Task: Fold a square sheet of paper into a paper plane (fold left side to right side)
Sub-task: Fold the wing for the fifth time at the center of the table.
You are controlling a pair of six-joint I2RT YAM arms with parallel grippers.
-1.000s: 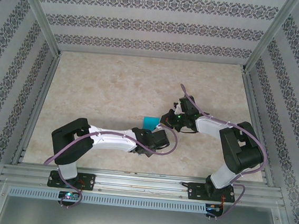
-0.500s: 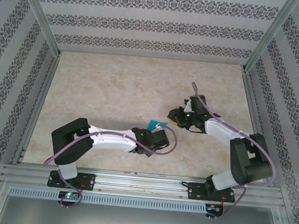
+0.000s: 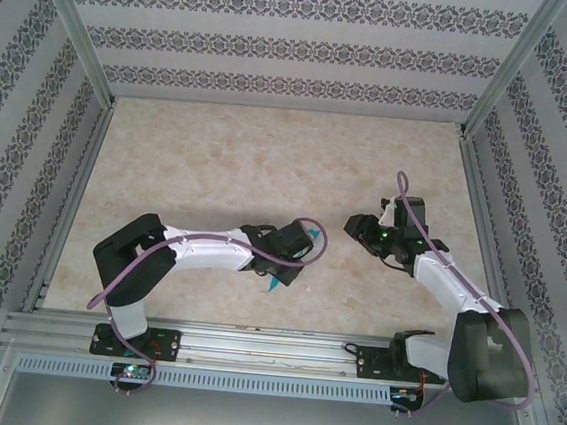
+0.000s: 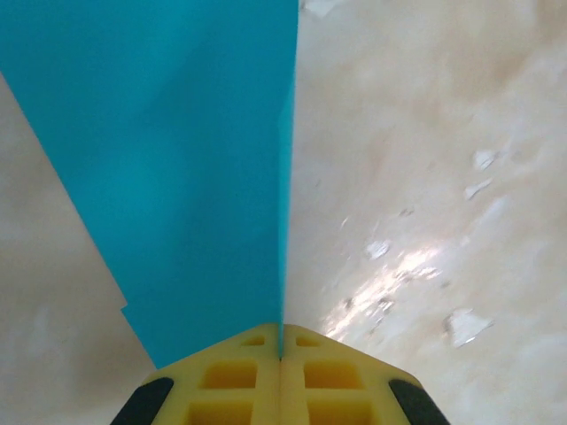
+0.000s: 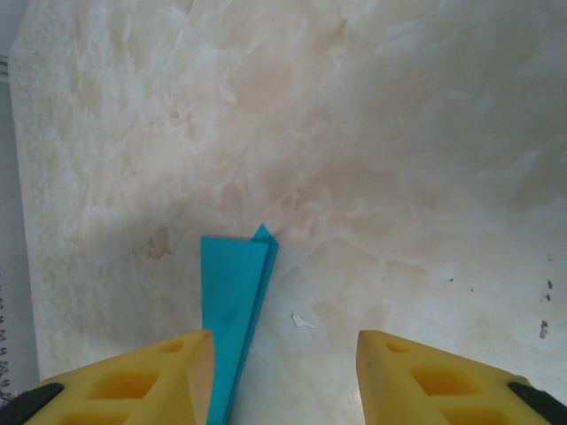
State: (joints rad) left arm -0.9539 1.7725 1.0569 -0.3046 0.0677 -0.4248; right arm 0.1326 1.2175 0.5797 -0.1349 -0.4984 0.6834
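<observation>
L gripper (image 4: 282,343) clenched on teal paper (image 4: 195,159): yellow fingers met w/ no gap, and the paper's long folded edge ran straight out from betw. them over the marbled table (image 4: 425,177). L wrist cam also gave a small notch on the paper's lower-left edge. R gripper (image 5: 283,341) was released, fingers apart w/ teal paper partly betw. them. Its cam caught a narrow layered teal point just beside one finger, contact unclear; top cam put teal slivers by the L wrist, R gripper near but apart.
</observation>
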